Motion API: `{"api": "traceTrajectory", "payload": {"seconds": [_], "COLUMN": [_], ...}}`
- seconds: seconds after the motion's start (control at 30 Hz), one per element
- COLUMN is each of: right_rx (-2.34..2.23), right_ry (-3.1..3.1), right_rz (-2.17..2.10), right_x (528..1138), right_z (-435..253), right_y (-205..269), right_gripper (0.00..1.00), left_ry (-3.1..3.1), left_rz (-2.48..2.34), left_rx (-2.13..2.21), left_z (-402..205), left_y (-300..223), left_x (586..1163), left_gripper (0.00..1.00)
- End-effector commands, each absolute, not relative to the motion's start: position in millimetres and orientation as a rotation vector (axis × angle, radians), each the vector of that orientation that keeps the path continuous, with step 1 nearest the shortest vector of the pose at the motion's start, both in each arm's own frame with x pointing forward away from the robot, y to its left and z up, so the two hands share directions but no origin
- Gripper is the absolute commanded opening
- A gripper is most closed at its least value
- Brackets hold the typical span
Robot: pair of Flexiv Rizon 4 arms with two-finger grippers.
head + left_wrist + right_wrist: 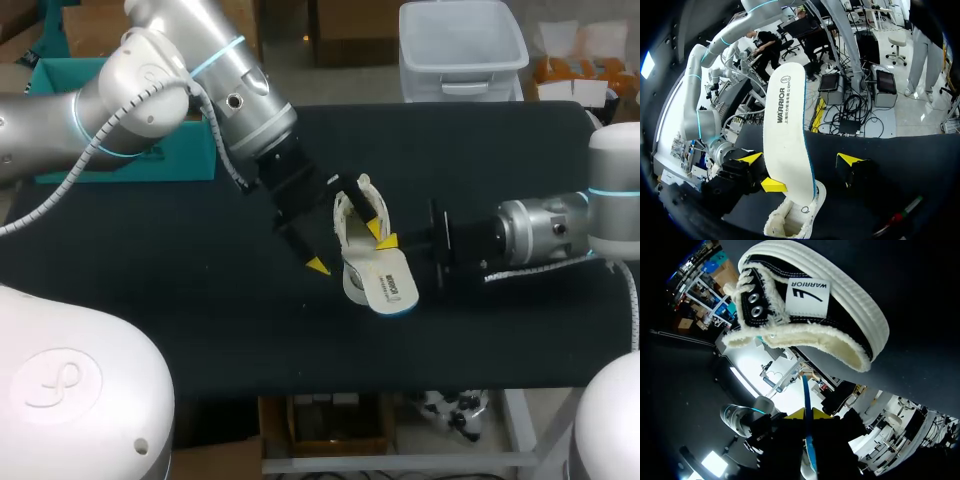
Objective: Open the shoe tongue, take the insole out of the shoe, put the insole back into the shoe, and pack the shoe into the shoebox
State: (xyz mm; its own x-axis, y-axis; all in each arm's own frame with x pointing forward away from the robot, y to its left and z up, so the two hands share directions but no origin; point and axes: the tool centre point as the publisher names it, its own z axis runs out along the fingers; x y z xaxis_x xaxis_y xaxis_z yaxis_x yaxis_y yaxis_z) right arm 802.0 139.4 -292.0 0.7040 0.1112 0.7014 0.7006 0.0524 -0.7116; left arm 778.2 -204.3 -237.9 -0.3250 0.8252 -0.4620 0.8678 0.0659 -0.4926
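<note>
A black shoe point(358, 205) with a white sole and fleece lining lies mid-table. The white insole point(385, 285) sticks out of it. In the left wrist view the insole point(785, 135) rises from the shoe's opening point(790, 220). My right gripper point(388, 241) comes in from the right and is shut on the insole's edge. Its yellow tips point(807, 414) pinch the blue-edged insole point(805, 390) above the shoe point(815, 305). My left gripper point(346, 247) is open, its fingers standing wide on either side of the insole point(800, 160) without touching it. A teal shoebox point(110, 120) stands at the back left.
The table has a dark cloth point(200, 290) with bare room at the front and left. The cloth beside my left gripper is bare. My right arm's wrist point(540, 235) stretches across the right side.
</note>
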Motion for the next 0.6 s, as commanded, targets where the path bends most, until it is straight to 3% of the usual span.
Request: {"api": "traceTrajectory", "payload": {"seconds": [0.03, 0.6], "right_rx": [-1.477, -1.487], "right_ry": [-0.728, -0.743], "right_rz": [-0.495, -0.481], "right_x": [806.9, 814.5], "right_z": [-288.2, -294.7], "right_y": [136.0, 130.1], "right_gripper": [0.0, 0.0], "left_ry": [2.303, 2.564], "left_rz": [-1.121, -1.111], "left_rx": [1.809, 1.804], "left_z": [-230.9, -241.7], "left_y": [-196.4, -161.5], "left_x": [802.7, 875.9], "left_gripper": [1.0, 1.0]}}
